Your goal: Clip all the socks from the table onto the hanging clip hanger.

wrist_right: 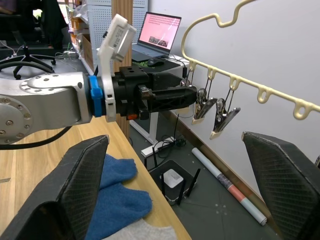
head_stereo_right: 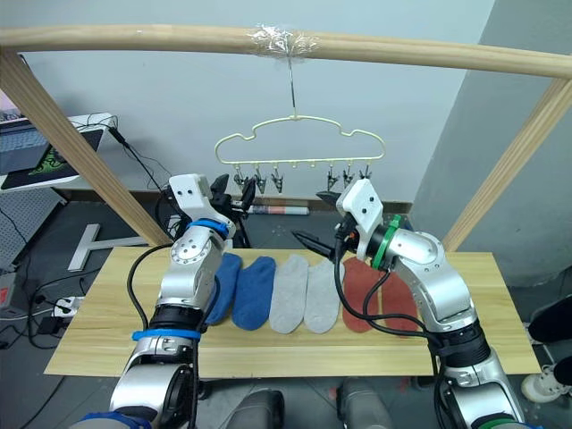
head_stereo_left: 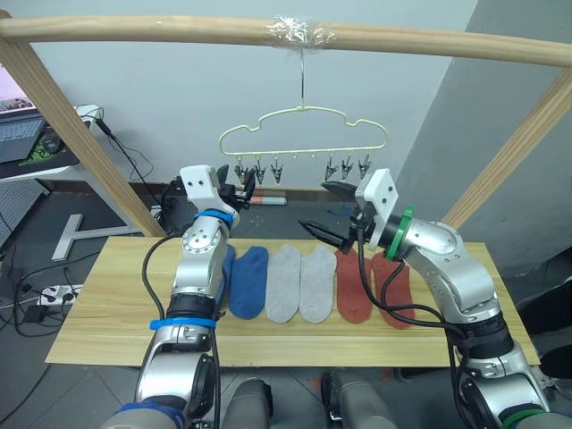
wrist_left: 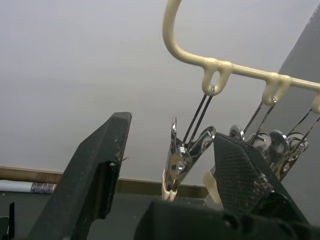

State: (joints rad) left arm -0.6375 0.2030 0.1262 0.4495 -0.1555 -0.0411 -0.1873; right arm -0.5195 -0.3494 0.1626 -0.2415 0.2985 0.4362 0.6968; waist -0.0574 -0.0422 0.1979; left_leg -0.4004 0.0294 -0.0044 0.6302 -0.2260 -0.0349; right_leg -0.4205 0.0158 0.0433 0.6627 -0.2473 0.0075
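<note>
Six flat fabric socks (head_stereo_left: 283, 281) on grainy plank table (head_stereo_left: 107, 322); thin cloud-shaped wire hanger (head_stereo_left: 304, 130).

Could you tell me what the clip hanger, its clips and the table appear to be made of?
The clip hanger looks like thin wire with a smooth cream coating, probably plastic or paint. Its clips are shiny bare metal, with bright reflections and wire loops. The table appears to be light wood with visible grain, matte; whether it is solid or veneer cannot be told.

clips (head_stereo_left: 295, 167): crowded, gaps narrow | frame bar (head_stereo_left: 179, 31): overhead | table (head_stereo_left: 98, 331) front: seemingly free
</note>
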